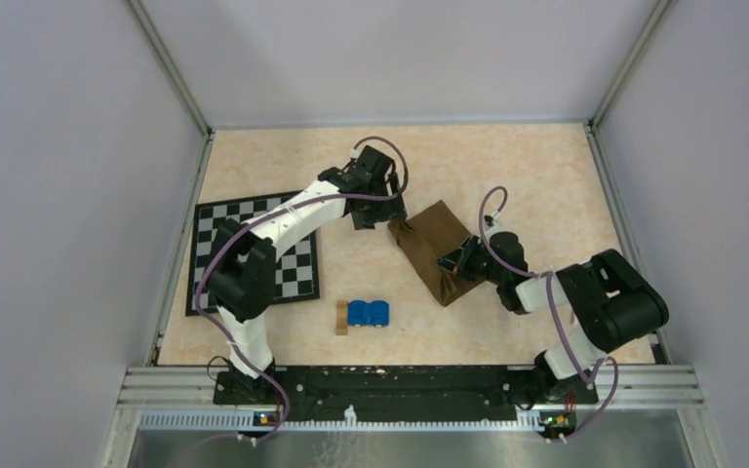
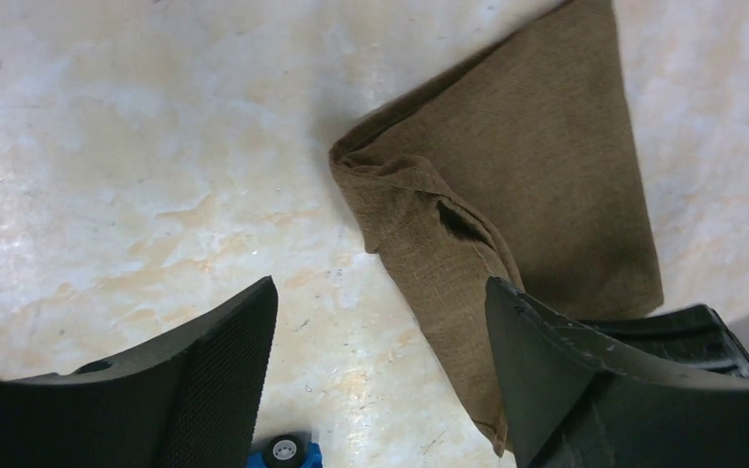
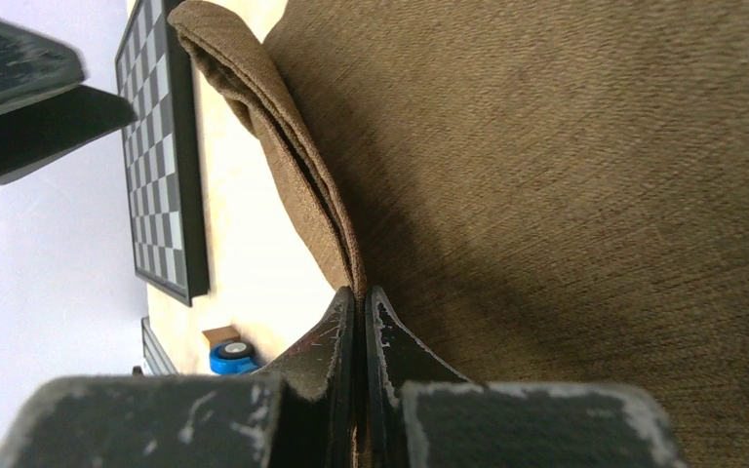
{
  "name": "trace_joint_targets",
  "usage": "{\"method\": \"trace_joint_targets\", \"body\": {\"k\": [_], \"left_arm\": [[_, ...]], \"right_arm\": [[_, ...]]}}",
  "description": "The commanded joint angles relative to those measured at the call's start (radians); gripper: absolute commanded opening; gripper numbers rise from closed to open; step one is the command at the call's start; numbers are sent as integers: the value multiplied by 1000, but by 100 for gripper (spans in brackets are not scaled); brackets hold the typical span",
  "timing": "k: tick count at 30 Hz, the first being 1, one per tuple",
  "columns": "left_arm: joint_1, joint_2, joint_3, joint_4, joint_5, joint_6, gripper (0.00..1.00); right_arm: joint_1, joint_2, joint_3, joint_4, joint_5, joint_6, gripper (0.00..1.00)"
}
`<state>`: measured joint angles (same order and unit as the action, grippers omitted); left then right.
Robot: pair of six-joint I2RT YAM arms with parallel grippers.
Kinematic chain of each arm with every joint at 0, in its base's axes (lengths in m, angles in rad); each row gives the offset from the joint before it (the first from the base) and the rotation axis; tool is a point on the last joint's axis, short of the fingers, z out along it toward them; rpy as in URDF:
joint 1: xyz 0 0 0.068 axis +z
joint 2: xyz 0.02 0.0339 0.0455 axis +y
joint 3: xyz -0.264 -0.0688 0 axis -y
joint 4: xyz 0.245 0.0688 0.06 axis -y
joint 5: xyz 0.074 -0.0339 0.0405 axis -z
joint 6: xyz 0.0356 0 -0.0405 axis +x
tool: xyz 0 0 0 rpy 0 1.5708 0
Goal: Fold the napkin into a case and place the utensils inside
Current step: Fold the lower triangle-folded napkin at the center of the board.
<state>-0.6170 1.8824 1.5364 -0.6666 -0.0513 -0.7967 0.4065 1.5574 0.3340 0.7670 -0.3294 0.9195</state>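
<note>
Folded brown napkin [image 1: 434, 244] on table [image 1: 507, 166]; left hand [image 2: 380, 288] open above its corner, right hand [image 3: 359, 292] closed against its folded edge. Nearby: chessboard mat [image 1: 254, 253], blue toy car [image 1: 369, 313], wooden block [image 1: 341, 318].

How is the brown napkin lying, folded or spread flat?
Folded. The napkin shows a doubled edge with stacked layers along one side and forms a broad rectangle.

Napkin [image 1: 427, 239] right of mat [image 1: 297, 271]

Left end effector [image 2: 378, 288] agape, right end effector [image 3: 359, 291] tightly closed
</note>
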Motion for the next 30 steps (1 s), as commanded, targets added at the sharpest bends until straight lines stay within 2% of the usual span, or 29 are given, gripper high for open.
{"method": "trace_joint_targets", "body": {"k": [1, 4, 7, 12, 18, 20, 23, 30], "left_arm": [[1, -70, -86, 185, 114, 79, 79], [5, -81, -131, 251, 147, 79, 75], [20, -66, -148, 298, 199, 82, 63], [43, -21, -145, 352, 260, 66, 35], [49, 60, -97, 382, 295, 60, 22], [51, 87, -79, 400, 306, 58, 21], [51, 115, -70, 465, 355, 56, 28], [52, 218, -5, 489, 417, 47, 28]], "right_arm": [[-21, -31, -15, 13, 46, -6, 0], [-27, -30, -14, 4, 57, -14, 0], [-40, -28, -9, -4, 60, -27, 0], [-55, -5, 7, -10, 53, -49, 0], [-89, 16, 4, 7, 33, -47, 0], [-98, 26, 3, 14, 26, -44, 0], [-105, 44, 8, 13, 23, -47, 0], [-107, 53, 43, 8, -77, -122, 0]]}}
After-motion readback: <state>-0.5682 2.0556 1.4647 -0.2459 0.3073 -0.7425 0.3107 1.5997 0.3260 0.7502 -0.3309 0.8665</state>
